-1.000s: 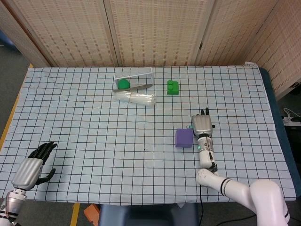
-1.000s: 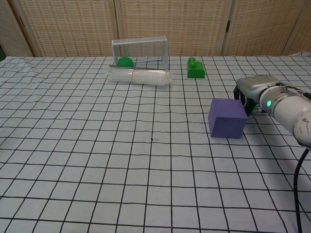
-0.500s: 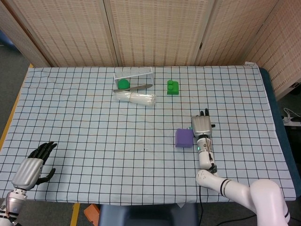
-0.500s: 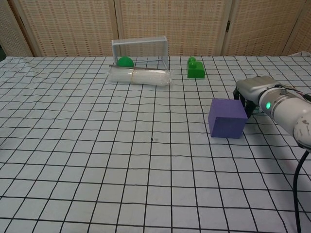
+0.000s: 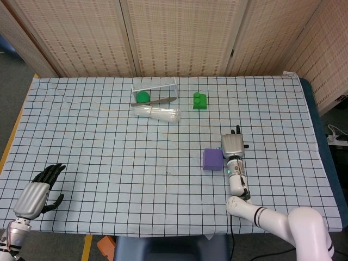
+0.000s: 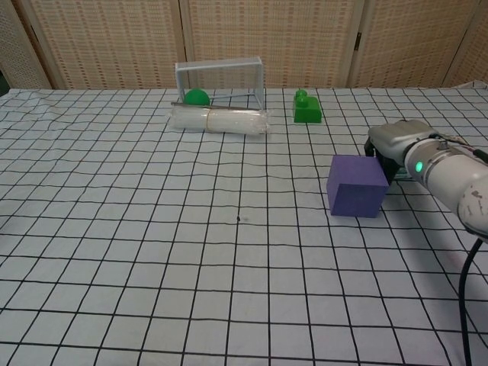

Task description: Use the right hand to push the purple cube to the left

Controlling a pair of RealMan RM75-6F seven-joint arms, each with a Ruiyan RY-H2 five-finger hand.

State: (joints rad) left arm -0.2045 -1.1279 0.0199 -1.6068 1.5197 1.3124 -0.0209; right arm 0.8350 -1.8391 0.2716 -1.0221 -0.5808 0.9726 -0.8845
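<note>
The purple cube (image 5: 212,160) (image 6: 357,185) sits on the checked cloth, right of the table's middle. My right hand (image 5: 232,144) (image 6: 393,141) lies against the cube's right side, its silver back up and its dark fingers (image 5: 237,130) pointing away from me. It holds nothing. Whether the palm presses the cube's face is hidden behind the cube in the chest view. My left hand (image 5: 38,193) rests at the near left corner, fingers apart and empty, and only the head view shows it.
A green block (image 5: 200,100) (image 6: 306,107) stands at the back, right of centre. A clear box (image 5: 155,86) (image 6: 221,75) with a green ball (image 5: 142,97) (image 6: 197,97) and a clear plastic tube (image 5: 156,113) (image 6: 221,120) lie at the back, left of the block.
My right hand has crept a little to the left, closer against the cube's right side. The cube has barely shifted. The left hand has not moved.
</note>
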